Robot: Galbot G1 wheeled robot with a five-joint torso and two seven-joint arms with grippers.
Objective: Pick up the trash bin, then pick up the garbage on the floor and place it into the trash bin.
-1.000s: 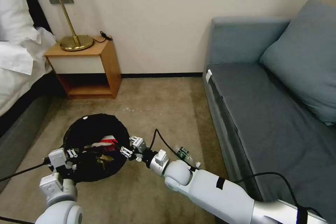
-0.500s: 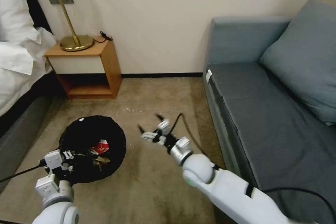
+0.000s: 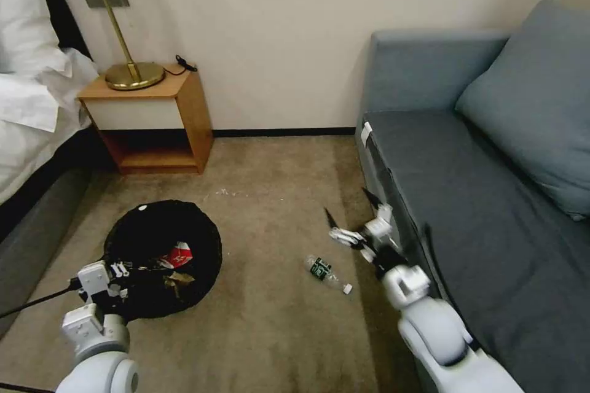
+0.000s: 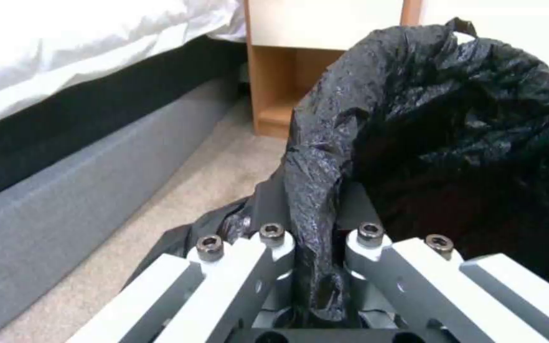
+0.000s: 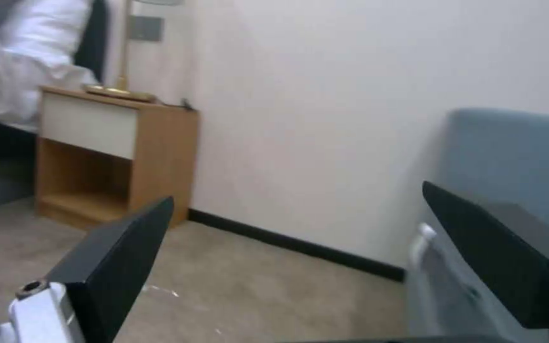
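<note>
Bed (image 3: 24, 104): seen at the far left of the head view, with white bedding hanging over a dark grey base.
Nightstand (image 3: 153, 116): a wooden unit set against the wall just beside the bed; a brass lamp (image 3: 126, 43) is carried on its top.
Left gripper (image 3: 123, 271): held low at the near-left rim of the trash bin. In the left wrist view the fingers (image 4: 255, 267) are seen pinched together on a fold of the black bag at the rim, so the bin is gripped by its liner.
Trash bin (image 3: 163, 239): a round bin lined with crinkled black plastic, placed on the carpet in front of the nightstand and left of centre. A red-and-white wrapper (image 3: 178, 255) and a gold-brown wrapper (image 3: 177, 280) are seen lying inside it.
Carpet (image 3: 270, 196): beige, with a few small pale specks scattered near the wall side of the bin.
Bottle (image 3: 321, 269): a small clear bottle with a green label, lying on its side on the carpet between the bin and the sofa, well apart from the bin; its white cap is pointed toward the sofa side.
Right gripper (image 3: 353, 218): raised above the carpet close beside the front edge of the sofa, beyond the bottle and not touching it. The dark fingers (image 5: 122, 257) are spread wide, with nothing held between them.
Sofa (image 3: 491, 196): blue-grey, set along the right side, with a matching cushion (image 3: 534, 98) leaned at its back corner.
</note>
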